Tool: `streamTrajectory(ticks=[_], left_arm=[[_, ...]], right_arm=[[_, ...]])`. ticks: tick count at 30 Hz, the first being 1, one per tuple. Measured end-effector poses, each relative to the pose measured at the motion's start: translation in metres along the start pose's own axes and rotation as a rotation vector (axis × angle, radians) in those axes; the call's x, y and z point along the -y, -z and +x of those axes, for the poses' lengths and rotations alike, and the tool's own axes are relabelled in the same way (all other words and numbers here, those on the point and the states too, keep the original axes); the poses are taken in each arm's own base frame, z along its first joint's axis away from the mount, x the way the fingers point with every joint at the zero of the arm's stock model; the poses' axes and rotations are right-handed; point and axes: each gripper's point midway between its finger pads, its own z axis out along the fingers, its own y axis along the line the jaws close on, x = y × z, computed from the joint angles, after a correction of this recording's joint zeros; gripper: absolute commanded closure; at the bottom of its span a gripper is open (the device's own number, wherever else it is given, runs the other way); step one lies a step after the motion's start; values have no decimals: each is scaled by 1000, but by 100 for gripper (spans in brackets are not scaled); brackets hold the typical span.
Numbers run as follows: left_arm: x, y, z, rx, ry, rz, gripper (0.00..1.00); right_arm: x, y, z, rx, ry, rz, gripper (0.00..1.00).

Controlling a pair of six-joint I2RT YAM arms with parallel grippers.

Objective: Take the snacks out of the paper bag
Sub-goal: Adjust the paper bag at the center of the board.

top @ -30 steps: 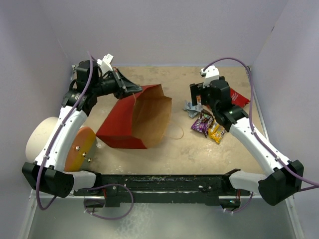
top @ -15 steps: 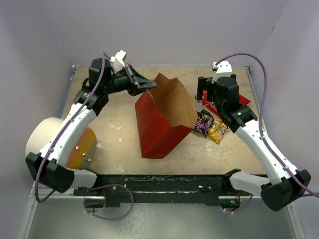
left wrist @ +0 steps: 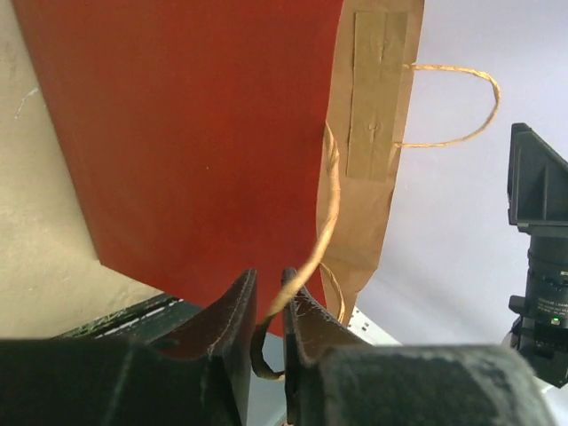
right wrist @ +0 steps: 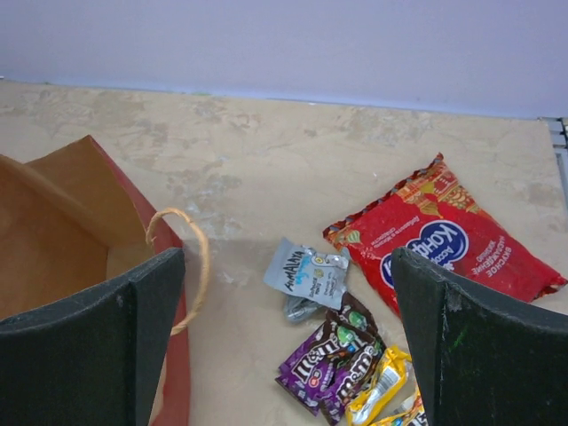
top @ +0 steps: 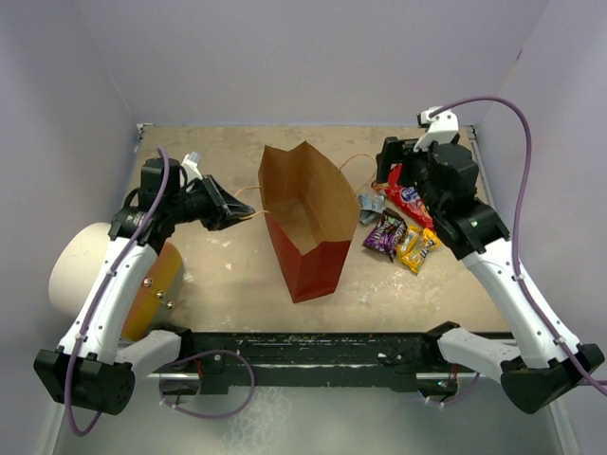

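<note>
The paper bag (top: pixel 313 270) stands upright mid-table, mouth open upward, brown inside and red outside (left wrist: pixel 195 133). Left of it my left gripper (top: pixel 248 210) is open by a narrow gap, and the bag's string handle (left wrist: pixel 328 204) runs loosely between its fingers (left wrist: pixel 269 293). The snacks lie on the table right of the bag: a red cookie bag (right wrist: pixel 444 240), a silver-grey packet (right wrist: pixel 306 271), a purple one (right wrist: pixel 333 359) and a yellow-orange one (right wrist: pixel 382 386). My right gripper (top: pixel 396 172) hovers wide open above them (right wrist: pixel 286 266), holding nothing.
A white cylinder (top: pixel 81 265) with an orange end (top: pixel 152 289) lies at the left, beside my left arm. A black rail (top: pixel 313 346) runs along the near edge. Lilac walls close in the back and both sides. The bag's other handle (right wrist: pixel 191 257) hangs toward the snacks.
The bag, lifted and tipped a second ago, now stands upright on the table. My left gripper has come down and leftward and its jaws have parted slightly. The right arm drew back a little.
</note>
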Motion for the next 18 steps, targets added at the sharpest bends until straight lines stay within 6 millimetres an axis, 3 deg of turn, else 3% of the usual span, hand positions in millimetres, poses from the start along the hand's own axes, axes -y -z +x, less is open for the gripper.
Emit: streamTrajectory(ticks=[4, 9, 11, 18], left_arm=[[1, 6, 0, 6, -32, -19, 58], [12, 16, -6, 41, -105, -21, 23], [15, 21, -8, 54, -129, -26, 0], [28, 47, -19, 127, -272, -79, 1]], right_arm=[[-4, -3, 7, -26, -6, -17, 0], [-5, -5, 16, -70, -5, -15, 0], [-5, -5, 14, -69, -9, -15, 0], [-7, 4, -8, -31, -51, -23, 0]])
